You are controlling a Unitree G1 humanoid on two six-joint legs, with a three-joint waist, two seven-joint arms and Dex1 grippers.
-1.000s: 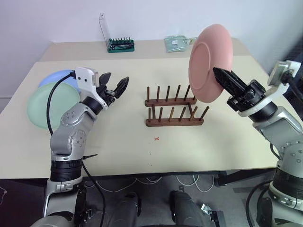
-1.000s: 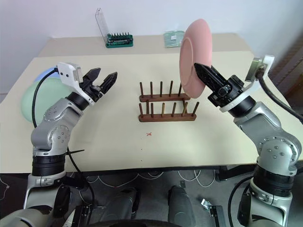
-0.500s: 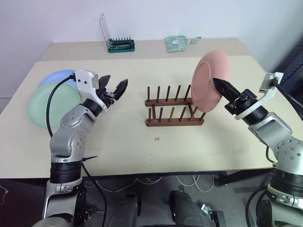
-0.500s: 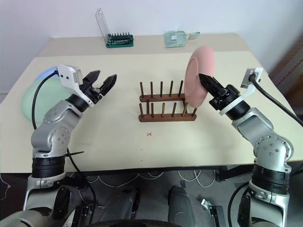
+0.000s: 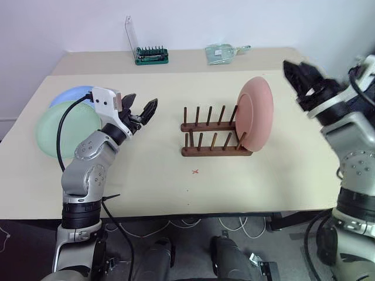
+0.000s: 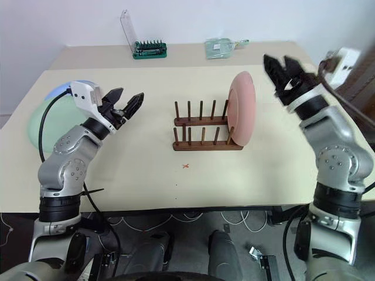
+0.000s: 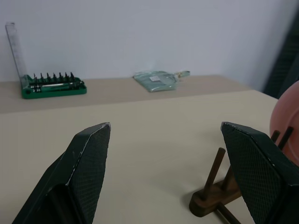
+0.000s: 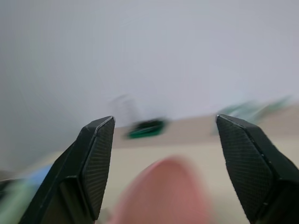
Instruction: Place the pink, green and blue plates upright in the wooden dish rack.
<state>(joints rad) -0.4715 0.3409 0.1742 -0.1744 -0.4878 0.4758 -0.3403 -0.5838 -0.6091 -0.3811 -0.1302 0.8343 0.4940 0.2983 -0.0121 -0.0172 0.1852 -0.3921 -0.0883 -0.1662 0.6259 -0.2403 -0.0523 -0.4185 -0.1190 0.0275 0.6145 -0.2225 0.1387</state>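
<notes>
Left eye view showed the pink plate [image 5: 256, 115] standing upright on edge at the right end of the wooden dish rack [image 5: 214, 136], slotted between the last pegs, its underside turned toward the rest of the pegs. No finger touched it. The right gripper [image 6: 280, 69] hung in the air above and to the right of the rack, well clear of the plate's rim, with its two black fingers spread apart and nothing between them; in the right wrist view the blurred pink rim sat low between those parted fingers [image 8: 96, 161].

The green plate [image 5: 63, 129] lay flat on the table [image 5: 234, 181] far to the left of the rack, and the blue plate [image 5: 71, 95] lay partly under it, behind it toward the back of the table. The left gripper [image 5: 143, 111] hovered over the table between those two plates and the rack, pointing toward the rack, its fingers [image 7: 84, 170] also spread wide and empty.

Behind the rack, on the raised back part of the table, stood a green screwdriver-bit holder [image 5: 151, 55] with its clear lid up, and to its right lay a clear plastic packet [image 5: 221, 52].
</notes>
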